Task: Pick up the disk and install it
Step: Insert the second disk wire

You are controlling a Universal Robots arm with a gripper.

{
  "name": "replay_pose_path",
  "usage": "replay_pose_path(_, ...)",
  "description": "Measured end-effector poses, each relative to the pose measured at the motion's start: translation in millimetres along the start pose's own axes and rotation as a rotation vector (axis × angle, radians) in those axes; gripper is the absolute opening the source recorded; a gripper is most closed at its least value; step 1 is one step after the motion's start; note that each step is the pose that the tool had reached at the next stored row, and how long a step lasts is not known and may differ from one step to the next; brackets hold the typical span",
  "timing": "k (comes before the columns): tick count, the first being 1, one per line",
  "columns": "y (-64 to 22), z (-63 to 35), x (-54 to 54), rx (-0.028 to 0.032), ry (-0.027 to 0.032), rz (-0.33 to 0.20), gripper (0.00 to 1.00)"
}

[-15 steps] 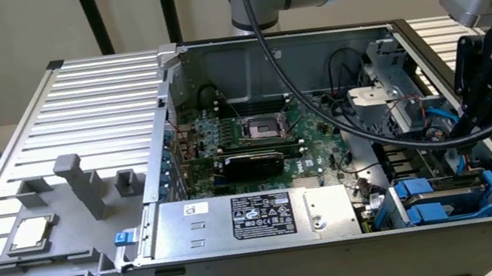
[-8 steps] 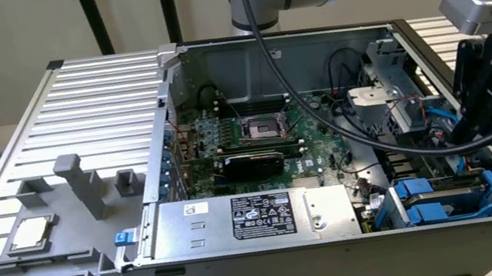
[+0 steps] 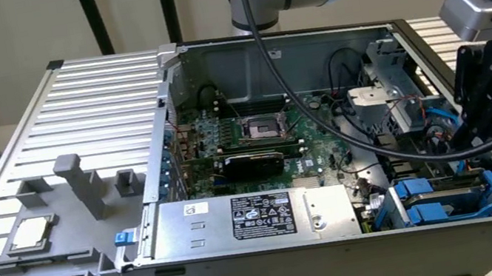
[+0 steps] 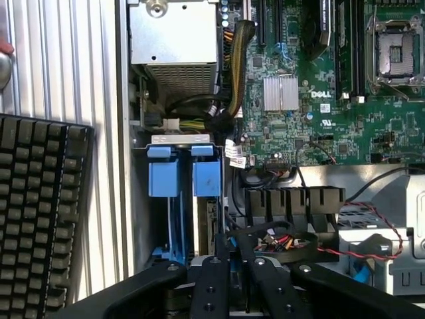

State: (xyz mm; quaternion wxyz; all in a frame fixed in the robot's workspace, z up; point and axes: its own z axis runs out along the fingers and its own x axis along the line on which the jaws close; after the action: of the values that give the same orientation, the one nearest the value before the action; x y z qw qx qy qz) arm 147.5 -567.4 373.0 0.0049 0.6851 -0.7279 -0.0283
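Note:
Two blue-framed disk carriers [image 4: 184,174] stand edge-on, side by side, in the drive cage at the corner of the open computer case [image 3: 346,256]. In the exterior view they sit at the case's lower right [image 3: 424,199]. Which of the two is the task's disk I cannot tell. My black gripper [image 4: 232,249] hovers just above the case near these carriers and next to a bundle of cables. Its fingers [image 4: 214,266] are drawn close together with nothing visibly between them. In the exterior view the gripper [image 3: 462,141] hangs over the case's right side.
The motherboard [image 3: 257,143] fills the case floor, and the silver power supply box [image 3: 259,214] lies along the front. Black and red cables [image 4: 285,239] lie close to the gripper. A grey fixture with a small chip [image 3: 30,234] lies on the slatted table at the exterior view's left. A keyboard [image 4: 40,212] lies beside the case.

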Motion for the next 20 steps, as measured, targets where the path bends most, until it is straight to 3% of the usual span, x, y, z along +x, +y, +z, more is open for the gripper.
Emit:
replay_pose_path(5,1.3,2.3,2.6,0.0,0.0002,0.0,0.16)
replay_pose_path(9,15.8,3.4,4.9,0.0014,0.0002,0.0,0.16)
replay_pose_path(12,25.3,4.7,6.1,0.0063,-0.0001,-0.001,0.16)
replay_pose_path(13,26.1,5.6,6.3,0.0116,-0.0005,-0.001,0.16)
replay_pose_path(17,26.3,7.9,6.8,0.0467,-0.0023,-0.003,0.16)
replay_pose_path(18,26.2,8.7,7.1,0.0532,-0.0028,-0.004,0.16)
replay_pose_path(20,26.0,11.2,8.2,0.0606,-0.0034,-0.004,0.16)
